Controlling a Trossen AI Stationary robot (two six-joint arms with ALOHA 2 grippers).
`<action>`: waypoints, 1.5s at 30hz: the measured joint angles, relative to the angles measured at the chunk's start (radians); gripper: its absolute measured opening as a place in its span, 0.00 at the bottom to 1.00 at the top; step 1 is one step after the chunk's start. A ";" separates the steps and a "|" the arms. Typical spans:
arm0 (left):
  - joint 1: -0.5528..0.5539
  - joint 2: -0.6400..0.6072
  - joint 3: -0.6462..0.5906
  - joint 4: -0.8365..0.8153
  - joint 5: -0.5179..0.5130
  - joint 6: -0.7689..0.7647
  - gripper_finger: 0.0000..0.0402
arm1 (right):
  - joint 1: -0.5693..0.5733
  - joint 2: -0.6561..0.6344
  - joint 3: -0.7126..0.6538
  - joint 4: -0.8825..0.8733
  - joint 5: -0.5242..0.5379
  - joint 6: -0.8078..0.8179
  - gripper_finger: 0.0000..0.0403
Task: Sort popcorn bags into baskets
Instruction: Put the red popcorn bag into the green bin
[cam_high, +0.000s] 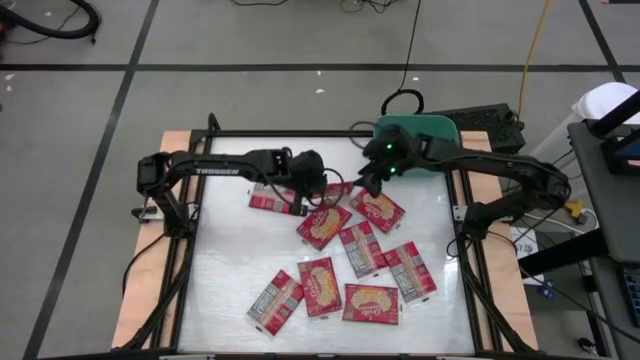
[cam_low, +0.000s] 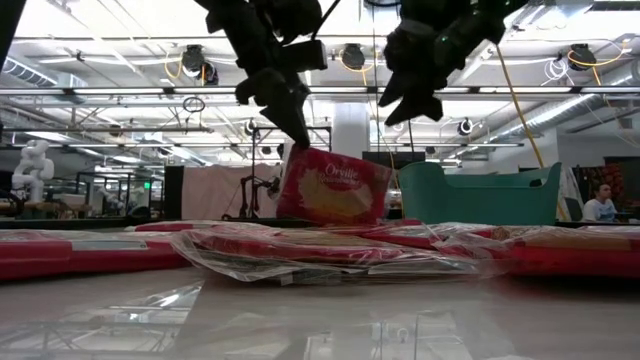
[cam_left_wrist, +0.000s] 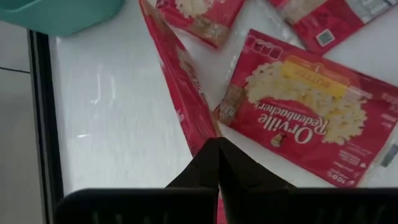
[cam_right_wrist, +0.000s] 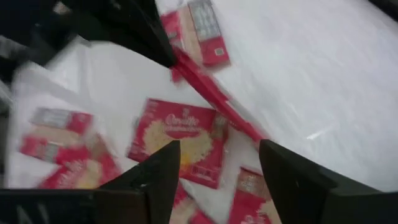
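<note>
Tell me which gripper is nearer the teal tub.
Right. The right gripper, fingers open, hangs just in front of the teal tub, beside its near rim. The left gripper is farther out over the table, shut on a popcorn bag lifted on edge.

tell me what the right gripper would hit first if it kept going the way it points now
Probably the face-up popcorn bag lying flat on the table, which sits between the open right gripper's fingers in its wrist view. The gripper hangs above it; depth is hard to judge.

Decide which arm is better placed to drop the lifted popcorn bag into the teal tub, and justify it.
Left. Its gripper is shut on the lifted popcorn bag, clear of the table. The right gripper hangs open and empty nearer the teal tub.
</note>
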 joint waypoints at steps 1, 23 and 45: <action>-0.004 0.000 0.000 0.001 -0.001 -0.006 0.00 | 0.004 0.012 0.000 0.007 0.010 -0.017 0.54; -0.012 0.000 -0.189 0.069 0.124 -0.229 0.29 | 0.076 0.163 -0.019 -0.022 -0.062 -0.451 0.55; -0.024 0.000 -0.423 0.383 0.108 -0.300 0.41 | 0.215 0.224 -0.434 0.614 0.207 -0.865 0.69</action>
